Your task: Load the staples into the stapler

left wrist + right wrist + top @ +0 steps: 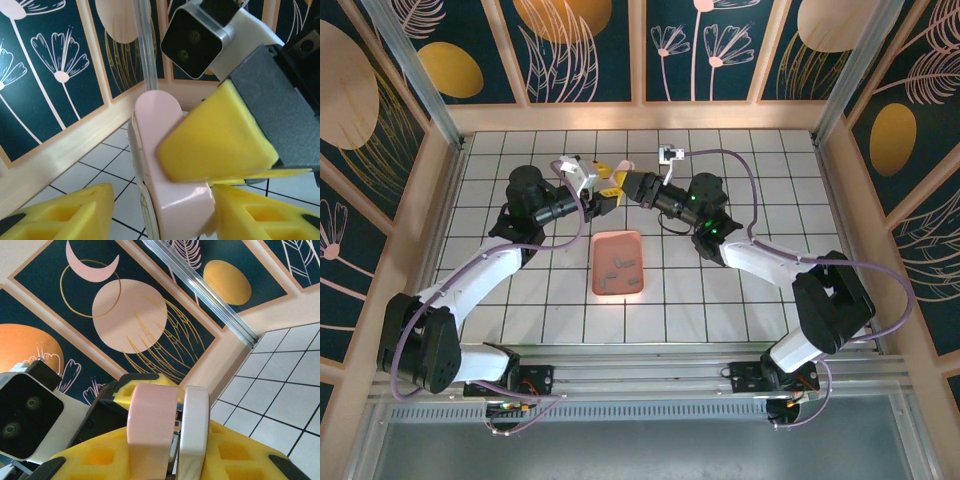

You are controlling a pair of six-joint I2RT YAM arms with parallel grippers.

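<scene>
Over the far surface, the right end effector clamps the stapler, its length lying between the left end effector's half-spread fingers.

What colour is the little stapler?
The stapler is pale pink with a white side. It shows best in the right wrist view.

Pale pink-and-white stapler, salmon-pink tray
</scene>
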